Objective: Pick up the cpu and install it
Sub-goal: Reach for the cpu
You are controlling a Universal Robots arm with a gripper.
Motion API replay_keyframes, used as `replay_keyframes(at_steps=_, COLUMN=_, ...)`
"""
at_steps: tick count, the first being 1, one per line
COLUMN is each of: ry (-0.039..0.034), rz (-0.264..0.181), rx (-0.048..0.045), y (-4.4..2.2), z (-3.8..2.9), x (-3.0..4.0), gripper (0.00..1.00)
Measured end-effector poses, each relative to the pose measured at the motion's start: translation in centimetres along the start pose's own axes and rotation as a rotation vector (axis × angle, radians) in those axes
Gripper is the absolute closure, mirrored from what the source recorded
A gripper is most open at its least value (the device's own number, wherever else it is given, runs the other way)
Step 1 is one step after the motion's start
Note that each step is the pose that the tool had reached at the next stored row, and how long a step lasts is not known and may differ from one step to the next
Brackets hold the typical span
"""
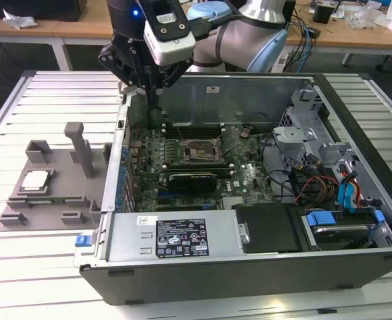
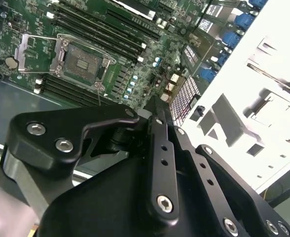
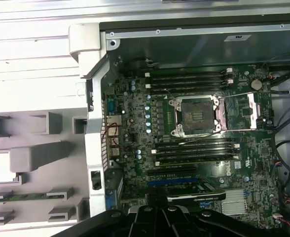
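Hanging over the inside of the case, near the side wall nearest the fixture, the gripper (image 1: pixel 154 107) points straight down with its fingers together and nothing between them. In the second wrist view the gripper (image 2: pixel 155 104) narrows to one closed tip above the edge of the board (image 2: pixel 135 29).

The cpu (image 1: pixel 36 180) is well apart from the gripper. It lies in a recess of the grey fixture (image 1: pixel 43 208) on the slatted table (image 1: pixel 23 100), at the exterior view's left, outside the case. It rests flat with its pale metal plate facing up. It is square, so no long side can be told, and its edges run in line with the fixture's edges. In the first wrist view the cpu (image 3: pixel 1 167) shows as a bright square in the fixture (image 3: pixel 36 155), beside an upright block.

Inside the case, the socket (image 1: pixel 199 152) sits near the middle of the board (image 1: pixel 249 180), bare and dark. In the first wrist view the socket (image 3: pixel 197 114) has its metal cover (image 3: pixel 238 112) swung open and lying flat beside it, with memory slots on two of its sides.
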State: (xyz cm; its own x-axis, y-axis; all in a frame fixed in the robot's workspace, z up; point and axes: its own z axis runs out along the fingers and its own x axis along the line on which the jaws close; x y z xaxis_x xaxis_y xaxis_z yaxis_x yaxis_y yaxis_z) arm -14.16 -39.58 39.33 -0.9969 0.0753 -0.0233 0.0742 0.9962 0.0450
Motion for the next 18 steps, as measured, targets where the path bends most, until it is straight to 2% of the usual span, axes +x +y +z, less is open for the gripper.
replay_keyframes(at_steps=18, ry=0.0001, rz=0.000, rx=0.0000, y=-0.04, z=-0.06, x=2.51, gripper=0.89)
